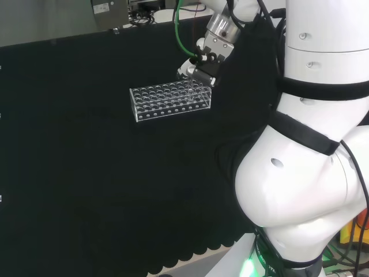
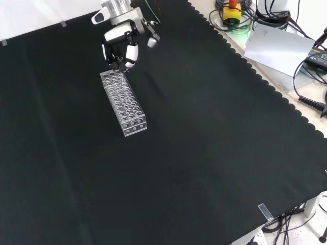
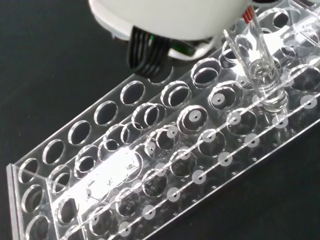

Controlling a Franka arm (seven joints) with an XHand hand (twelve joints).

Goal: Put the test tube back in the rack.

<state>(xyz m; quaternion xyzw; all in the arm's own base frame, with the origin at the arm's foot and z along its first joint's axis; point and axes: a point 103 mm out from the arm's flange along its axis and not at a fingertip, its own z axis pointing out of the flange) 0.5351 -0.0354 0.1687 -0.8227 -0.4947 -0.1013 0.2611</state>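
A clear plastic test tube rack [image 1: 170, 101] with several rows of holes lies on the black cloth; in the front view the rack [image 2: 125, 102] runs down from the hand. The hand [image 1: 202, 66] hangs over the rack's right end in the head view, and in the front view the hand [image 2: 121, 43] is over its far end, fingers curled downward. In the wrist view a clear test tube [image 3: 262, 75] stands nearly upright below the hand [image 3: 175, 20]. Its rounded lower end is at the rack's [image 3: 150, 165] top plate near one end. No other tubes show in the rack's holes.
The arm's white links [image 1: 311, 144] stand at the right of the head view. The cloth's scalloped edge [image 2: 265, 81] runs along the right in the front view, with cables and a white box [image 2: 278, 46] beyond it. Open black cloth surrounds the rack.
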